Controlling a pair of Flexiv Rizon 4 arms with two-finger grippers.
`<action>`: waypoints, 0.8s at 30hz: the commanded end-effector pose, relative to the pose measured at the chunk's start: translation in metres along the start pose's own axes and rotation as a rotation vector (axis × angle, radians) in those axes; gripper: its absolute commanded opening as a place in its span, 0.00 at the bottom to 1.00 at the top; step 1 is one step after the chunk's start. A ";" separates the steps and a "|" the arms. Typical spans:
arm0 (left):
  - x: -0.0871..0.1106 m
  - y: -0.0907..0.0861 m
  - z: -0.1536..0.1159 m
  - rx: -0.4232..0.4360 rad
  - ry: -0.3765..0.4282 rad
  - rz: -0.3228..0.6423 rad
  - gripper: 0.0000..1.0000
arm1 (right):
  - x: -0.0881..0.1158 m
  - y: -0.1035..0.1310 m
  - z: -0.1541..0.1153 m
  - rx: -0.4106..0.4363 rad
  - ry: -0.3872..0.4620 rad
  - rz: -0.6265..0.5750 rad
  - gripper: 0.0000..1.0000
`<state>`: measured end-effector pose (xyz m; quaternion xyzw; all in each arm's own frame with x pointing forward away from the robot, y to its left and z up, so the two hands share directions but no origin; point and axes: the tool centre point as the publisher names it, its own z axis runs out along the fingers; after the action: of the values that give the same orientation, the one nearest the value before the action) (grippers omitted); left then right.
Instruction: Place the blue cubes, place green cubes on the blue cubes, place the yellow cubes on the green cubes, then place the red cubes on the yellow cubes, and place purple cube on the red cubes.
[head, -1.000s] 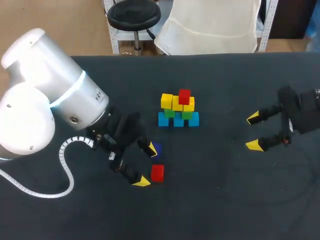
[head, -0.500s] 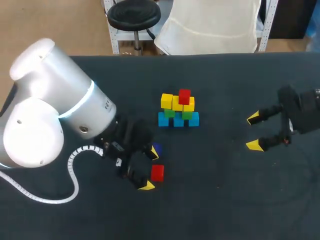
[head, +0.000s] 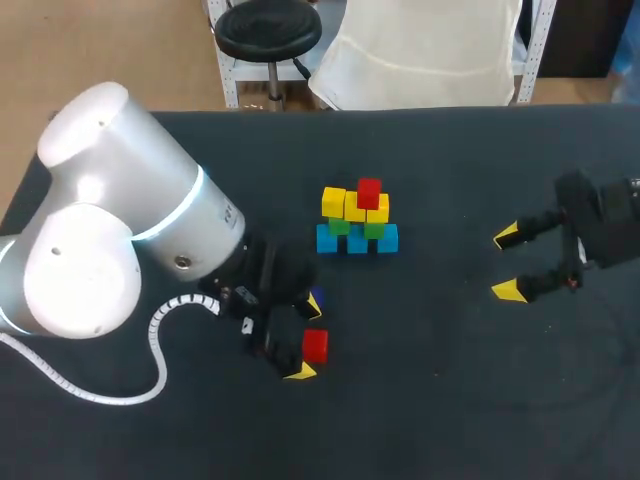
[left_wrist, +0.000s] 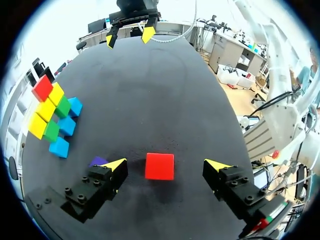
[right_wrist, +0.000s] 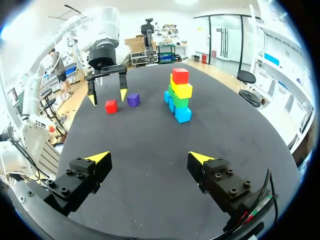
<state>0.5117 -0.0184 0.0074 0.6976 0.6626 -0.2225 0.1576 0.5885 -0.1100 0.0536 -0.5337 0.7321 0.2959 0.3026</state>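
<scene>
Matt black table top (head: 450, 400), faintly napped like cloth. The stacked cubes (head: 357, 218) and the loose red cube (left_wrist: 159, 166) look smooth and evenly coloured, whether plastic or painted wood cannot be told. The left arm (head: 120, 220) wears a glossy white shell; its hose (head: 158, 325) is ribbed white plastic. The left gripper (left_wrist: 166, 165) has fingers (left_wrist: 95, 192) of matt black, bolted blocks with smooth yellow tips.

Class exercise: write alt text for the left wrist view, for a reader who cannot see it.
A loose red cube lies on the black table between the left gripper's open fingers, untouched. A purple cube peeks out beside one finger, and the cube stack stands off to that side.
</scene>
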 end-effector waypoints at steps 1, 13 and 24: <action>0.002 0.000 0.006 -0.010 0.000 -0.001 1.00 | 0.001 -0.001 0.001 -0.002 -0.004 -0.001 1.00; 0.004 0.001 0.010 -0.023 -0.011 -0.016 0.44 | 0.001 -0.001 0.001 -0.002 -0.004 -0.001 1.00; 0.003 0.002 0.004 -0.042 -0.023 -0.026 0.00 | 0.001 -0.001 0.001 -0.002 -0.004 -0.001 1.00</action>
<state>0.5157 -0.0201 -0.0009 0.6829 0.6742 -0.2203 0.1748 0.5884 -0.1101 0.0537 -0.5338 0.7321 0.2959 0.3026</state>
